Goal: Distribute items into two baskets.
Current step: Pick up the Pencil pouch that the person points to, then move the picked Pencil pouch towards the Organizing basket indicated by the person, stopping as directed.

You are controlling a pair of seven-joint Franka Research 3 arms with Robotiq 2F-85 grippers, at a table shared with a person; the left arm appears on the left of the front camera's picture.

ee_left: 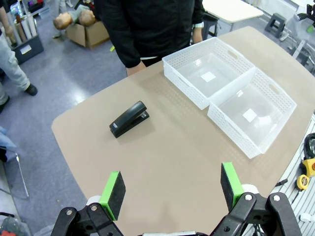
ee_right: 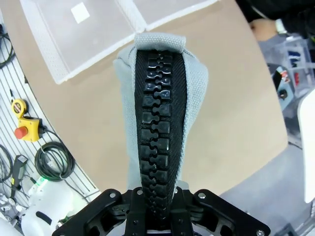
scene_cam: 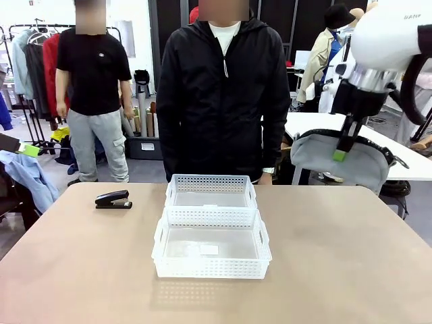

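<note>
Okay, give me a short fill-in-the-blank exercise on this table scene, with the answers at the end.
The left pincer hovers with its jaws ____.
The right pincer is ____ on the grey pouch.
In the front view, the black stapler lies ____ of the smaller basket.
The larger basket is ____.
Answers: open, shut, left, empty.

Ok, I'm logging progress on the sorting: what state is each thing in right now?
grey pouch: zipped, held above the table.
right gripper: shut on the grey pouch.
left gripper: open, holding nothing.
stapler: closed, lying on the table.
larger basket: empty.
smaller basket: empty, touching the larger one.
</note>
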